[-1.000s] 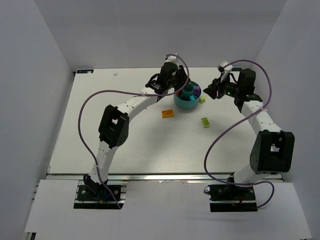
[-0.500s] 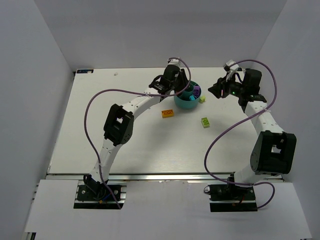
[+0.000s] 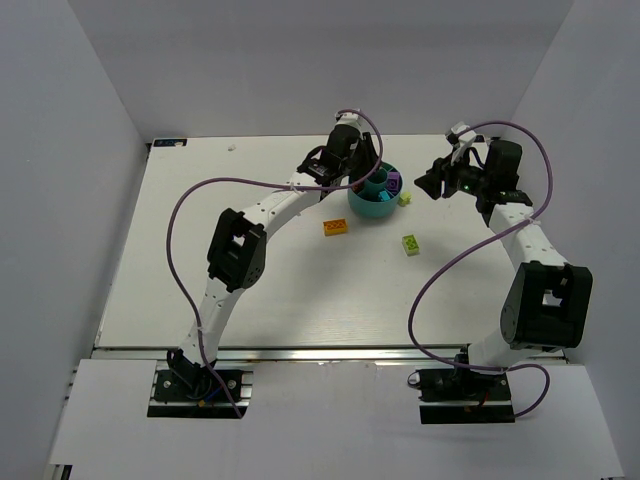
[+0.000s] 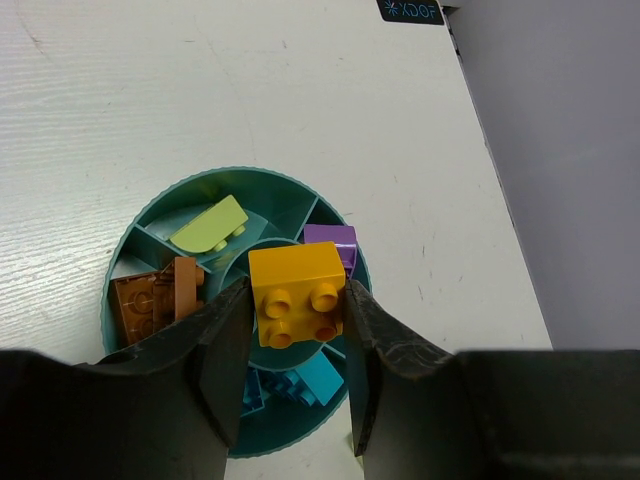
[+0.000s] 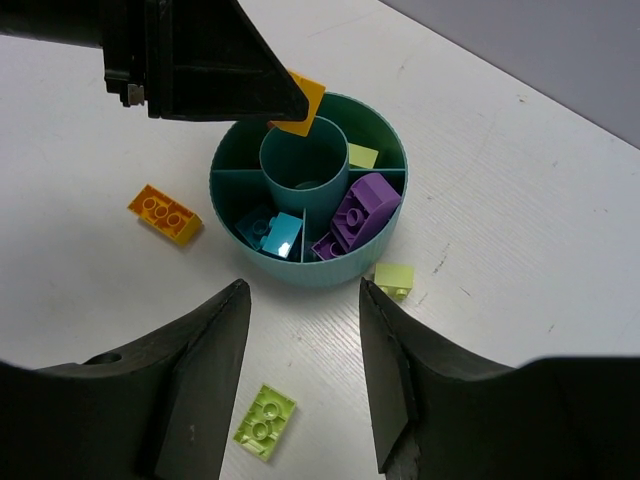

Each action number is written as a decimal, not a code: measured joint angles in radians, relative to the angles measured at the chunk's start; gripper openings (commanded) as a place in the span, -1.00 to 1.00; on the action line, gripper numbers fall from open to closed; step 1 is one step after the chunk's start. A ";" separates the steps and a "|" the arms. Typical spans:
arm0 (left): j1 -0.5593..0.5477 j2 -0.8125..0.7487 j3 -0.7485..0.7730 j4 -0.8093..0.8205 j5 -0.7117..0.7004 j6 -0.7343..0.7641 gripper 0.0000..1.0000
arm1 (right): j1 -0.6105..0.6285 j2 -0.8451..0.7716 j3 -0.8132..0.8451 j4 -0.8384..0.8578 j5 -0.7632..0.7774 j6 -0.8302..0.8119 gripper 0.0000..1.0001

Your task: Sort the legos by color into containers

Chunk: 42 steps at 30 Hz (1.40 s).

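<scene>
White table (image 3: 280,290), boxed in by pale walls, carries everything toward its far edge, and the piece that matters hangs there: a yellow brick (image 4: 295,295), studs showing, pinched between the fingers of the left gripper (image 4: 296,305) above the central cup (image 5: 303,160) of the teal bowl (image 5: 300,272). Over the last second the left arm has kept that gripper almost still over the bowl, while the right arm has shifted only slightly and spread its jaws a little wider; the loose bricks have not moved. That suggests the carry is finished and the drop is about to come, most likely into the cup, which looks empty. Around the cup the wedges are already sorted: a lime sloped piece (image 4: 210,225) in one, dark orange bricks (image 4: 150,300) in the next, cyan bricks (image 4: 300,385) beyond those, and purple bricks (image 5: 365,205) in another. Left on the table are a pale green brick (image 5: 394,280) just beside the bowl's right wall, a long yellow-orange brick (image 5: 165,215) near the bowl toward the near edge, and a lime brick (image 5: 265,420) further toward that edge. Off the bowl's right side, the right gripper (image 5: 303,300) hovers open and empty
</scene>
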 measured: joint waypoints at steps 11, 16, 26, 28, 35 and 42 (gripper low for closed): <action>0.000 0.020 0.017 -0.005 0.001 -0.002 0.09 | 0.000 0.000 0.000 0.000 0.000 0.000 0.08; -0.001 0.056 0.026 -0.006 0.010 -0.006 0.19 | 0.000 0.000 0.000 0.000 0.000 0.000 0.10; -0.006 0.059 0.042 -0.017 -0.005 -0.003 0.06 | -0.002 0.000 0.000 -0.002 0.000 -0.004 0.12; -0.006 0.053 0.041 -0.018 -0.011 0.002 0.05 | -0.002 0.000 0.000 -0.006 0.000 -0.004 0.13; -0.004 -0.206 -0.233 -0.005 -0.008 0.072 0.25 | -0.002 0.000 0.000 -0.026 0.000 -0.017 0.23; -0.003 -0.606 -0.676 0.015 0.086 0.254 0.52 | -0.002 0.000 0.000 -0.090 -0.043 -0.106 0.59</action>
